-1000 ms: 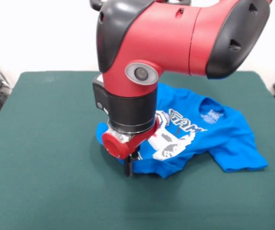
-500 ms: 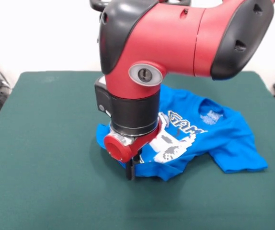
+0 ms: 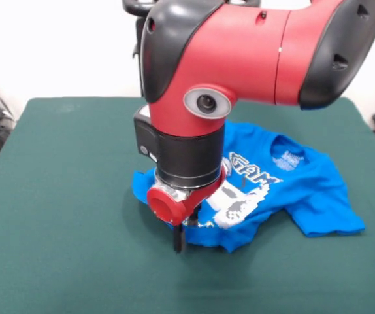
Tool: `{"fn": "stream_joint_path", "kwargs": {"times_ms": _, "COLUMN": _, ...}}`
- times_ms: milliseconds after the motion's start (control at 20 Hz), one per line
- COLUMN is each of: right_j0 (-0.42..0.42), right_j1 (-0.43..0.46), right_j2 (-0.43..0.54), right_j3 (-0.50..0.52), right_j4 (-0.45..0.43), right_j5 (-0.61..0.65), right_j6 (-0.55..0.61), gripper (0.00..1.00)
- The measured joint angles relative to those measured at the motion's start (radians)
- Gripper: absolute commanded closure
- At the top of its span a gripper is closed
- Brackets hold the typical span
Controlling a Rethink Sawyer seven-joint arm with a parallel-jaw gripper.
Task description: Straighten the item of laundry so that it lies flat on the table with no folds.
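Nearest the camera, bare green table (image 3: 63,261) stretches wide. Just beyond it the tool (image 3: 179,241) reaches down at the near hem of the blue T-shirt (image 3: 305,183), its dark tip at the cloth's edge; whether it is pinching the fabric or standing apart cannot be told, since the red wrist hides it. Behind, the shirt lies near the table's middle, its lower part bunched and folded under so the white print is partly buried, while one sleeve and the collar spread flat farther back. The step in hand looks like drawing the hem outward; the next move probably calls for opening the fingers and letting the hem go.
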Motion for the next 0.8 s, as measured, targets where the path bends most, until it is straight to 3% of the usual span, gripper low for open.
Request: {"fn": "stream_joint_path", "kwargs": {"times_ms": 800, "right_j0": 0.005, "right_j1": 0.0, "right_j2": -0.002, "right_j3": -0.022, "right_j4": -0.007, "right_j5": 0.0, "right_j6": 0.0, "gripper": 0.0}}
